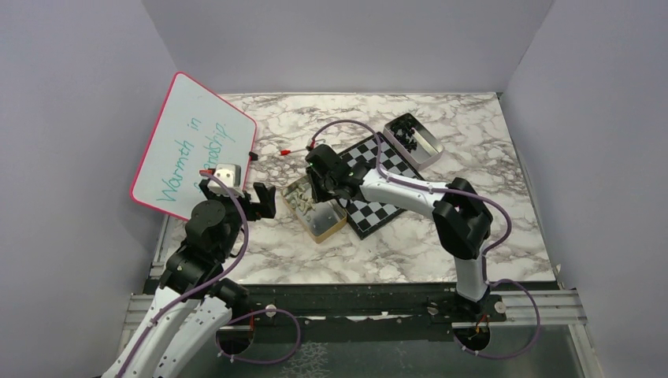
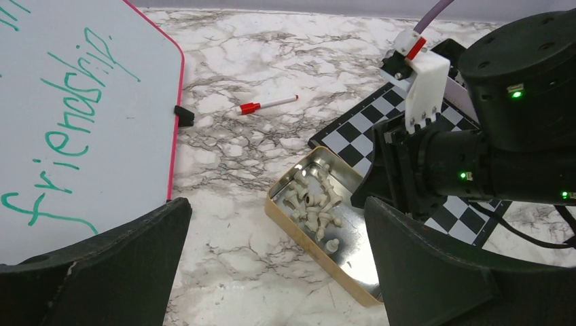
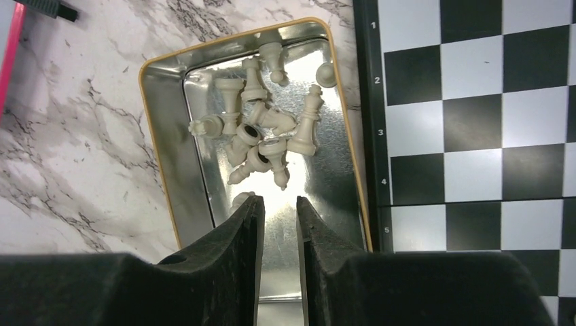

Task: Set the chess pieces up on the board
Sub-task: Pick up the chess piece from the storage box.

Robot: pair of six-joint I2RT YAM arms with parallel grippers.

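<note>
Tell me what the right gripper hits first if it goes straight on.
Probably the heap of pale chess pieces lying in the open gold-rimmed metal tin, or the tin's shiny floor just before them. The right gripper points into that tin; depth is unclear.

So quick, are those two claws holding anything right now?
Left gripper: wide open, empty.
Right gripper: slightly open, empty, above the tin.

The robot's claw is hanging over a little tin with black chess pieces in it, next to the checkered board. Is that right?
Nearly. The chess pieces in the tin are pale whitish, not black. The right wrist view shows them heaped there, with the right gripper hanging over the tin, next to the board.
</note>
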